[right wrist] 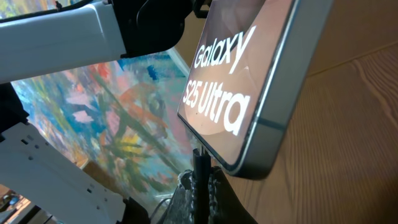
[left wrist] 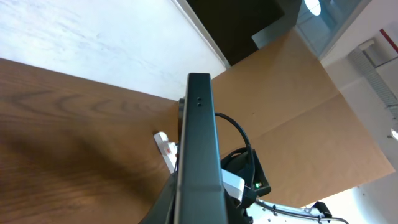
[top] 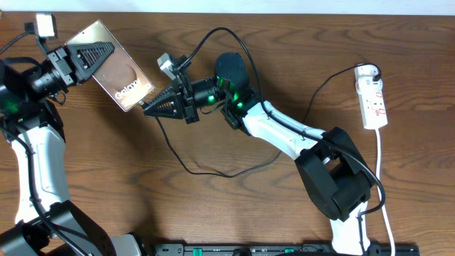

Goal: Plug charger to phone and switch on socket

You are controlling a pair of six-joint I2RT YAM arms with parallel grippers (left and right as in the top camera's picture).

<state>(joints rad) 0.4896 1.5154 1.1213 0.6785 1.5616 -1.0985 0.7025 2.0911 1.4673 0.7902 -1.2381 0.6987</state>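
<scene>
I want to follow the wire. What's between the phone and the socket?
Overhead: the right arm and right claw holding the charger, whose cable crosses the table.

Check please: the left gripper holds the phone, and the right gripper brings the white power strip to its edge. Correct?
No: the right gripper brings the charger, not the power strip, as the right wrist view shows. The rest is right.

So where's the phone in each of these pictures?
Overhead: the phone is upper left, face showing.
Left wrist: the phone is centre, seen edge-on.
Right wrist: the phone fills the upper middle, lettering readable.
Shared landmark: the brown wooden table.
</scene>
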